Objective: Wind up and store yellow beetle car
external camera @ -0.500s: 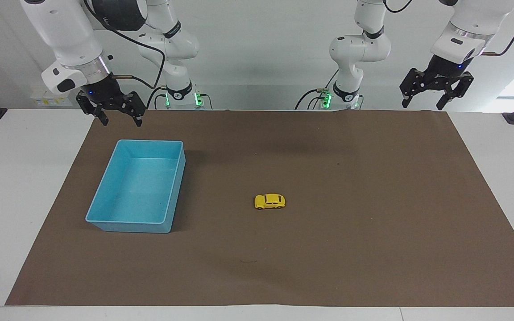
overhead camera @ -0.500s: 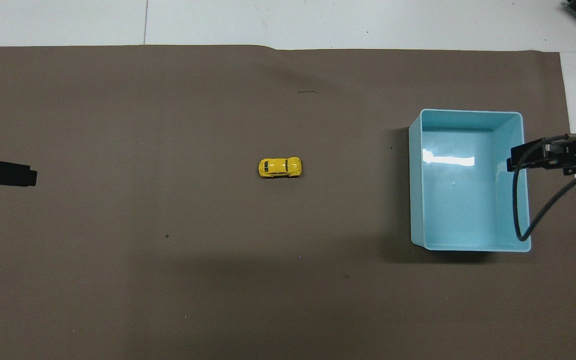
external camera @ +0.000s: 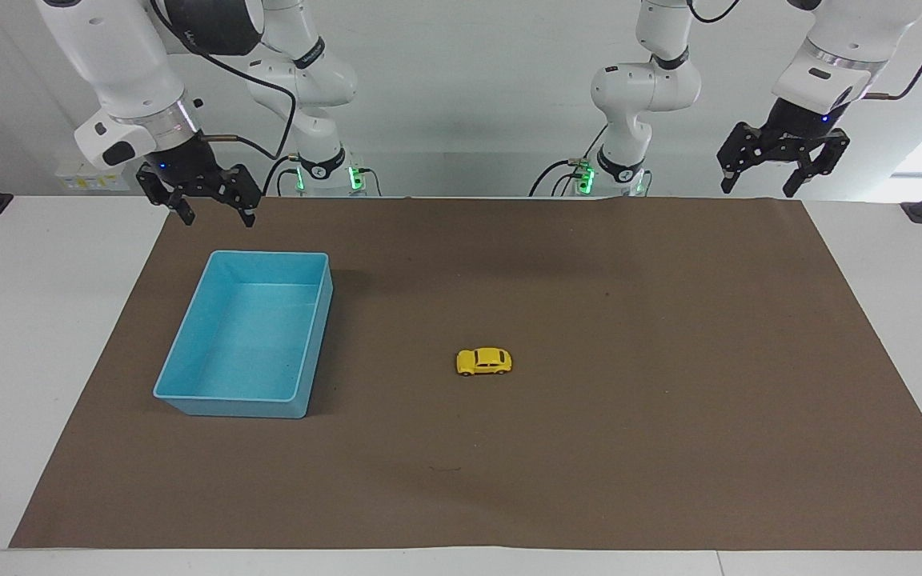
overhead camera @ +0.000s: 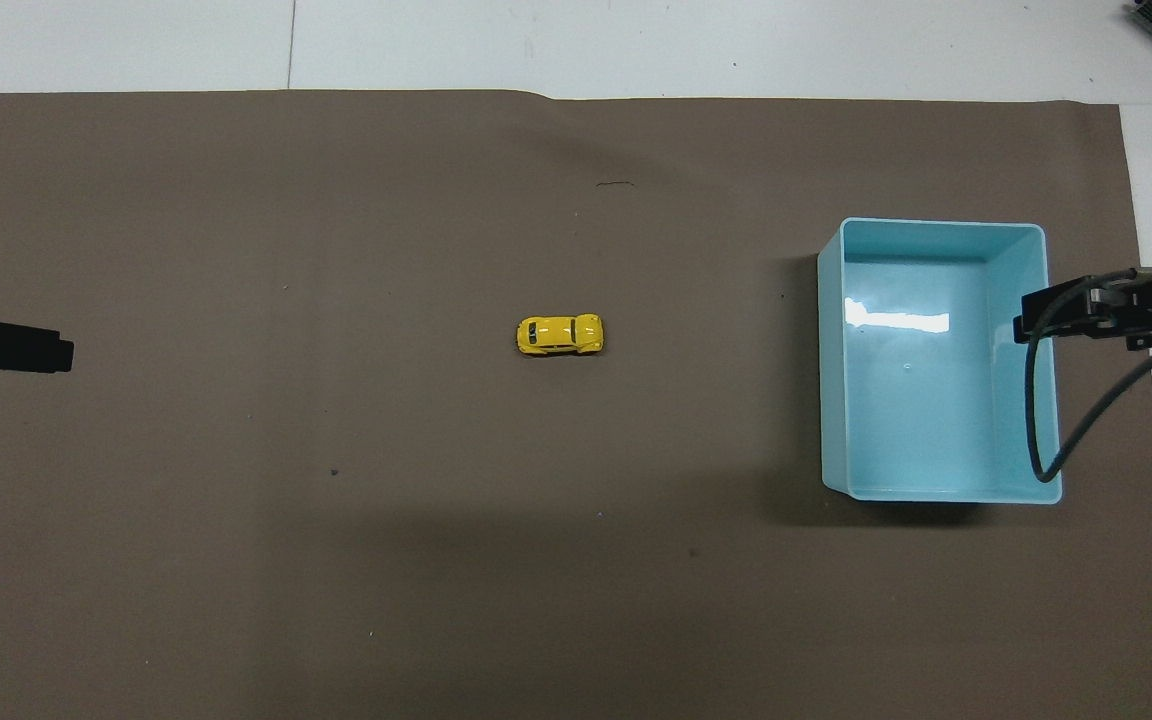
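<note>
The yellow beetle car [external camera: 483, 362] [overhead camera: 559, 335] stands on its wheels in the middle of the brown mat, and nothing touches it. Toward the right arm's end of the table sits the light-blue bin [external camera: 268, 254] [overhead camera: 936, 225], which has nothing in it. My right gripper [external camera: 217, 216] [overhead camera: 1076, 315] hangs open and high, over the bin's rim at that end. High over the mat's edge at the left arm's end, my left gripper [external camera: 757, 190] [overhead camera: 6, 345] is open too and holds nothing. Both grippers are well away from the car.
The brown mat [external camera: 669, 448] covers most of the white table [external camera: 29, 320]. A black cable [overhead camera: 1046, 440] loops down from the right wrist over the bin's edge.
</note>
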Controlling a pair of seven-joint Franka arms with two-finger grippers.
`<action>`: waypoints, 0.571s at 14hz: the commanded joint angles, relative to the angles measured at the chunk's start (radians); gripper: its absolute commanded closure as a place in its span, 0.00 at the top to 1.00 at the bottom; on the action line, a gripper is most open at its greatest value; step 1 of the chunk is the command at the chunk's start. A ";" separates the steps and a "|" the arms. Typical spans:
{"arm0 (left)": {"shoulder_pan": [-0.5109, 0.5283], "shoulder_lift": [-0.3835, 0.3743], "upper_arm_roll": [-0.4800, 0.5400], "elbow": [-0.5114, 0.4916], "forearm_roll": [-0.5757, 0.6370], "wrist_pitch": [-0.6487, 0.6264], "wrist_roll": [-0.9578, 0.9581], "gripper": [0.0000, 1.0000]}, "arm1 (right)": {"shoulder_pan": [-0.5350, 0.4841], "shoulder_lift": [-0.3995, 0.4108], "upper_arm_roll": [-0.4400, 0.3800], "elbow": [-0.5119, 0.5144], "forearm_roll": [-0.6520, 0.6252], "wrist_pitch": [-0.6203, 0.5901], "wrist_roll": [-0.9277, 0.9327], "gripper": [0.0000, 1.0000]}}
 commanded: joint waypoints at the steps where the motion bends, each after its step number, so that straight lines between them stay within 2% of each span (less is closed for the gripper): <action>1: 0.014 -0.007 -0.006 0.008 -0.012 0.003 0.015 1.00 | -0.014 0.001 0.009 -0.003 0.005 0.011 -0.018 1.00; 8: 0.014 -0.005 -0.006 0.008 -0.011 0.015 0.015 1.00 | -0.014 0.001 0.009 -0.003 0.006 0.009 -0.018 1.00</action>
